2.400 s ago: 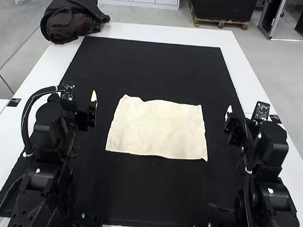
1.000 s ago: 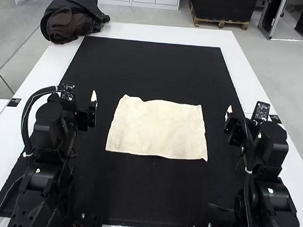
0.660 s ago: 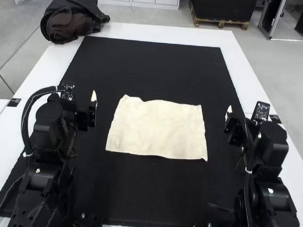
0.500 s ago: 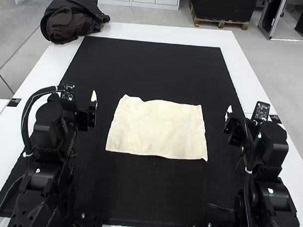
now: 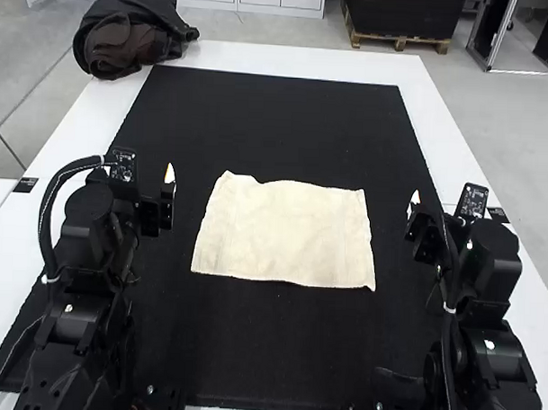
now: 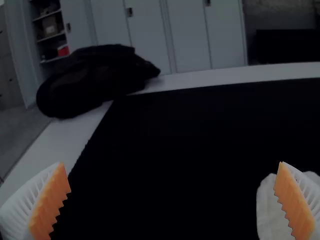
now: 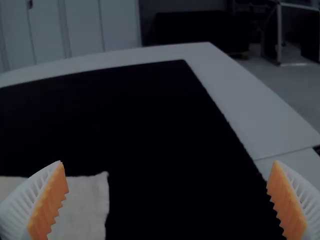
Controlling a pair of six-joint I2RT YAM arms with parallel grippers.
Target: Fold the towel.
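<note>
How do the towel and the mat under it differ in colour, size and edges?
Colour: the towel is cream, the mat black.
Size: the towel is much smaller; the mat extends past it on all sides.
Edges: the towel's far edge is wavy, the mat's far edge nearly straight.
Shared: both are spread out and roughly four-sided.

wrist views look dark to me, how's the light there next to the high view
High view: bright, the towel pale against the black mat; left wrist view: dim, the dark bundle little more than a silhouette; right wrist view: dim too, the towel duller.
</note>
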